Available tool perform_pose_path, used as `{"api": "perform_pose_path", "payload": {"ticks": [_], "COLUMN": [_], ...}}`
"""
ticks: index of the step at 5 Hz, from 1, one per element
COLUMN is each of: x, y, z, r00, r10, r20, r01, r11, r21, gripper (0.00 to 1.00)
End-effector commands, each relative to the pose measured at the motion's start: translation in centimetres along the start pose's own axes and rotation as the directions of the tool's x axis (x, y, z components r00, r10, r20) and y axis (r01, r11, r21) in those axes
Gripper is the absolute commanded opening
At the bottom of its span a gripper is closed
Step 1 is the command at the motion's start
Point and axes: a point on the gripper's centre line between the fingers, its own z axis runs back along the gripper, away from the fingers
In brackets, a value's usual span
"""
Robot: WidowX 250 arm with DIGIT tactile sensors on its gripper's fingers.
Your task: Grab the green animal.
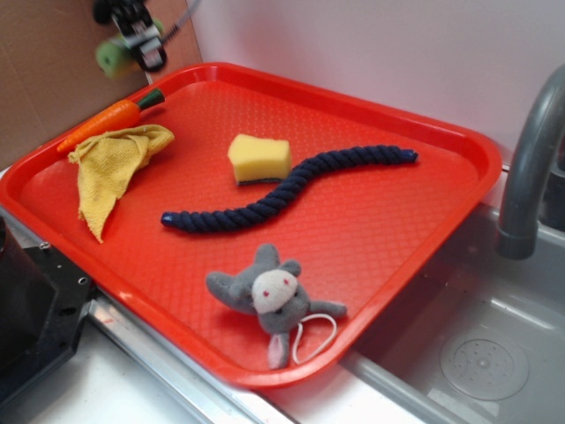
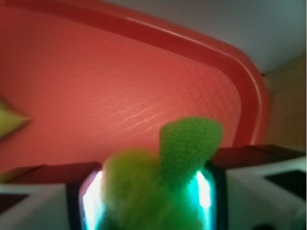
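Tray: a red plastic tray (image 1: 397, 230) with a textured floor and raised rim, lying beside a grey metal sink (image 1: 481, 353) with a dark grey faucet (image 1: 530, 168)
Carrot: an orange plush carrot with a green top (image 1: 106, 119) lies at the tray's far left rim, touching the cloth
Cloth: a crumpled yellow cloth (image 1: 110, 168) sits just beside the carrot
Sponge: a yellow sponge block (image 1: 259, 158) rests near the tray's middle, touching the rope
Rope: a wavy dark blue braided rope (image 1: 282, 190) runs across the tray's centre
Grey toy: a grey plush animal with a white face (image 1: 269, 300) lies near the front rim, well apart from the arm
Obstruction: the carrot's green top sits under the raised arm
Gripper: the black and white gripper (image 1: 132, 40) hangs above the tray's far left corner, its jaws clamped on the toy
Green animal: the small light-green plush toy (image 2: 168, 182) is pinched between the fingers (image 2: 86, 199), off the tray; one stubby limb sticks out beyond them
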Motion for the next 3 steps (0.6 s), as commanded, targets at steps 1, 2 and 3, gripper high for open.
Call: {"api": "perform_pose_path", "payload": {"ticks": [1,2,3], "x": [3.9,5.0,4.7], "y": [-5.7,-7.4,-7.1], "z": [9.3,11.5,11.8], "r00": [0.976,0.944,0.870], "r10": [0.216,0.326,0.493], "r20": [0.030,0.058,0.005], "r01": [-0.218,-0.328,-0.493], "r11": [0.971,0.945,0.870], "r21": [0.097,0.020,-0.009], "gripper": [0.00,0.00,0.00]}}
